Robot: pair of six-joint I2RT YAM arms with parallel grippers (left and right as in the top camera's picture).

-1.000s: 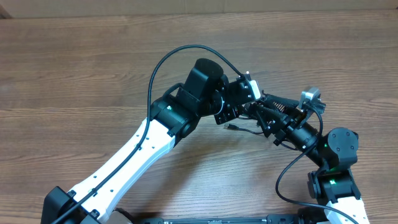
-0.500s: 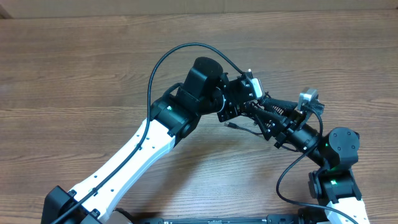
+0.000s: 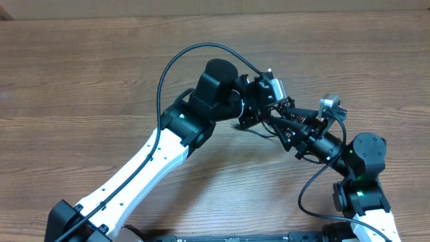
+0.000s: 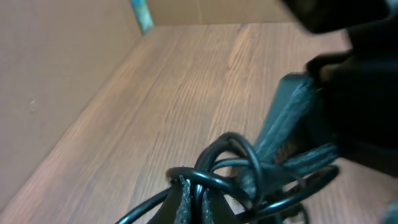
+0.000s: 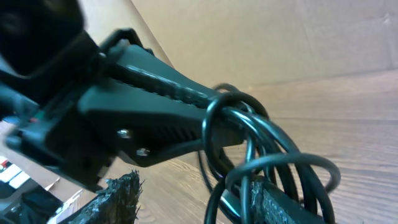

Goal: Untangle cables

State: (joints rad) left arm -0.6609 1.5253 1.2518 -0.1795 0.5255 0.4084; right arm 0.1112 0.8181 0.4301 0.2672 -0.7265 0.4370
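Note:
The cables (image 3: 258, 130) are a small black bunch hanging between my two grippers at the middle of the table. My left gripper (image 3: 271, 111) is shut on one strand of the cables (image 4: 231, 163), with loops curling just past its fingertips (image 4: 186, 198). My right gripper (image 3: 283, 125) meets it from the right. In the right wrist view my right gripper (image 5: 193, 186) stands open, and several loops of the cables (image 5: 261, 149) hang round its right finger (image 5: 280, 205). The left finger (image 5: 118, 194) is bare. The left gripper's black fingers (image 5: 163, 94) reach in from the upper left into the same loops.
Bare wooden table (image 3: 80, 81) spreads on all sides. A cardboard wall (image 3: 201, 8) runs along the far edge. Thick black arm cables arch over the left arm (image 3: 168, 74) and loop beside the right arm's base (image 3: 306, 195).
The left gripper has shifted slightly toward the far side with the bunch. The loose end that hung in the air beside the grippers has been drawn up closer to them.

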